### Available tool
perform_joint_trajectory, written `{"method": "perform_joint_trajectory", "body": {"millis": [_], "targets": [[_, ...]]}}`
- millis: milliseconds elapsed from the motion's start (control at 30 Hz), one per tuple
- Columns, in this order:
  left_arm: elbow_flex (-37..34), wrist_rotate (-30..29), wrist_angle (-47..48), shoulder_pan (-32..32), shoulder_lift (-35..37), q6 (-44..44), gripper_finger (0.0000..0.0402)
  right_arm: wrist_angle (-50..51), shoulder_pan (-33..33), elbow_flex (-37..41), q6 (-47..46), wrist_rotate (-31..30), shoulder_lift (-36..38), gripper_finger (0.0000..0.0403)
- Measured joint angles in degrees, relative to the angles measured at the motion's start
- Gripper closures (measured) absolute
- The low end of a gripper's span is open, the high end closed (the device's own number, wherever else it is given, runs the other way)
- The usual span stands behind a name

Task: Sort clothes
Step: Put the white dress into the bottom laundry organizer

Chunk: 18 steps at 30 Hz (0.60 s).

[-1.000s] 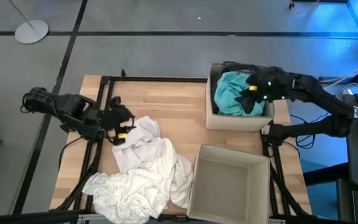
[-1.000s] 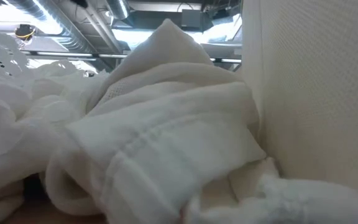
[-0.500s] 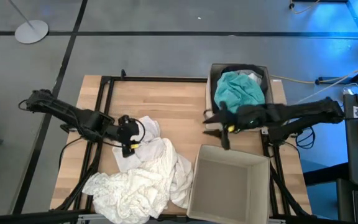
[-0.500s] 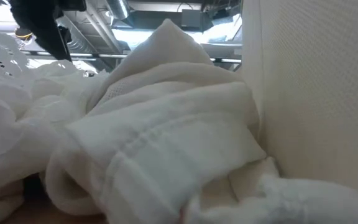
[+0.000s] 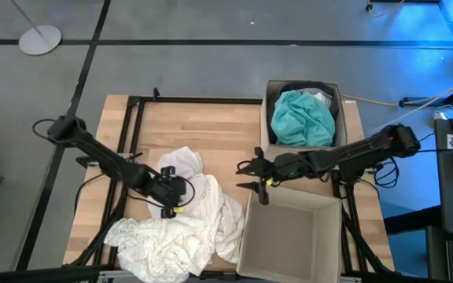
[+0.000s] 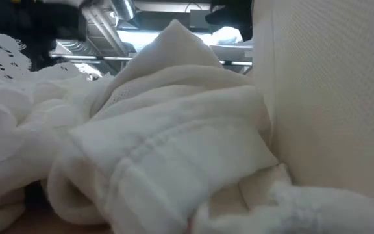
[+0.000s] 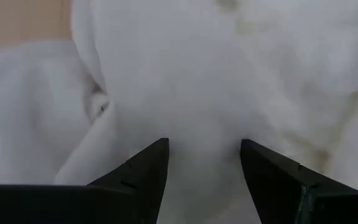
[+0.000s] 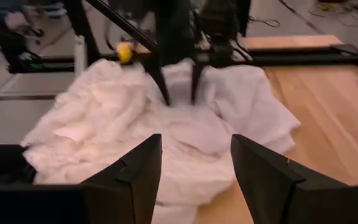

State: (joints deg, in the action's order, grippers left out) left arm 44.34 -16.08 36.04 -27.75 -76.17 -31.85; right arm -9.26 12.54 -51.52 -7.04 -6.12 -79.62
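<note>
A heap of white and cream clothes (image 5: 183, 224) lies on the near left part of the wooden table and fills the low view (image 6: 161, 149). My left gripper (image 5: 173, 195) stands open over the heap's far part, pointing steeply down, with white cloth between and below its fingers (image 7: 204, 149). My right gripper (image 5: 252, 177) is open and holds nothing. It hovers over bare wood between the two boxes, pointing nearly level toward the heap (image 8: 194, 149). A teal garment (image 5: 301, 118) lies in the far cardboard box (image 5: 267, 149). My left gripper comes at the top of a white garment (image 8: 185, 118) from above with its fingers apart. In the right wrist view its fingertips (image 8: 166, 98) reach the cloth's surface, but I cannot tell whether they touch it.
A second cardboard box (image 5: 252, 228) stands at the near right beside the heap. Its pale wall (image 6: 330, 97) fills the right of the low view. Black frame bars (image 5: 132, 126) run along the table's left and far edges. Bare wood (image 5: 211, 126) lies at the far middle.
My left gripper has come down and toward the table's near side, onto the white heap, tipping more steeply downward. My right gripper has left the far box with the teal garment, swung toward the near and left, sunk lower and turned nearly level. The clothes have not moved.
</note>
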Motion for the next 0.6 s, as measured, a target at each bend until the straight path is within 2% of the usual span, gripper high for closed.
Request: {"method": "perform_joint_trajectory", "body": {"millis": [167, 233, 333, 500, 600], "targets": [[0.0, 0.0, 1.3, 0.5, -5.4, -1.3, 0.0212, -1.3, -0.1, 0.0, 1.3, 0.5, -1.5, 0.0206], [0.0, -0.5, 1.2, 0.8, -6.8, -1.2, 0.0225, -1.8, -0.1, 0.0, 1.3, -0.4, -1.7, 0.0206], [0.0, -0.6, 1.2, 1.6, -8.4, -0.5, 0.027, -1.7, -0.1, 0.0, 1.3, -0.8, -1.7, 0.0206], [0.0, -3.3, 0.4, 2.3, -9.1, 2.6, 0.038, -1.7, -0.1, 0.0, 1.3, -0.8, -1.7, 0.0206], [1.0, -6.3, 0.7, 2.3, -7.9, 2.3, 0.0388, -1.7, -0.1, 0.0, 1.3, -0.8, -1.7, 0.0206]]}}
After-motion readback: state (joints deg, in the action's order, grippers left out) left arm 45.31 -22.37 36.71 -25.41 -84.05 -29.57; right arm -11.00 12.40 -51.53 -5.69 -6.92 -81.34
